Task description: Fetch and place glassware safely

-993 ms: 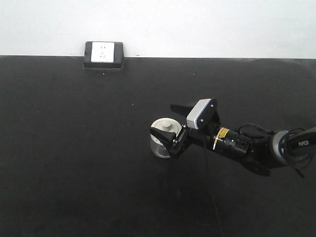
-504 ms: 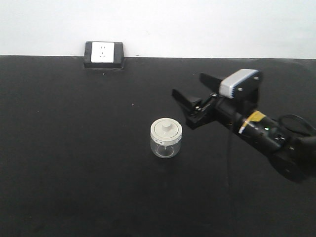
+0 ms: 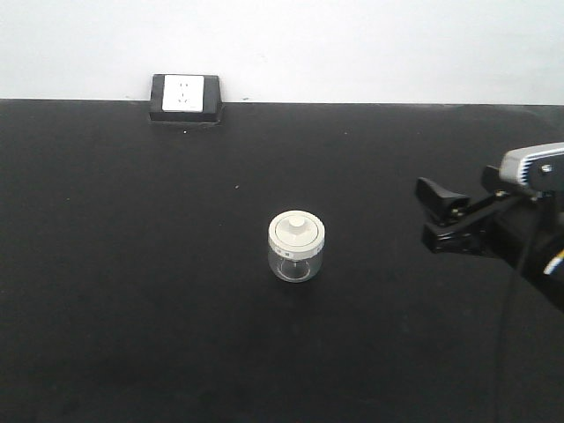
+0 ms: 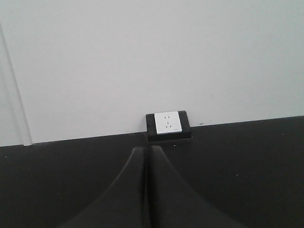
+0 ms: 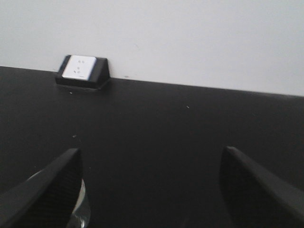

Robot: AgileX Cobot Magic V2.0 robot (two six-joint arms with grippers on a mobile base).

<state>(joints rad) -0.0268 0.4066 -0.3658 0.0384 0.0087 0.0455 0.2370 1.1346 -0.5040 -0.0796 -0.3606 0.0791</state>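
Note:
The glassware, a squat clear jar (image 3: 296,248) with an off-white knobbed lid, stands upright alone near the middle of the black table (image 3: 132,291). My right gripper (image 3: 430,214) hovers well to the jar's right, open and holding nothing. In the right wrist view its two dark fingers (image 5: 52,190) are spread wide around bare table, and only a sliver of the jar's glass (image 5: 83,209) shows beside the left finger at the bottom left. My left gripper (image 4: 145,150) is seen only in its own wrist view, its fingers pressed together with nothing between them.
A black-and-white wall socket box (image 3: 185,97) sits at the table's far edge against the white wall, also visible as the socket box (image 4: 167,125) ahead of the left gripper and the socket box (image 5: 81,71) at the upper left of the right wrist view.
My right gripper let go of the jar and drew back to the right, away from it. The jar stayed standing where it was.

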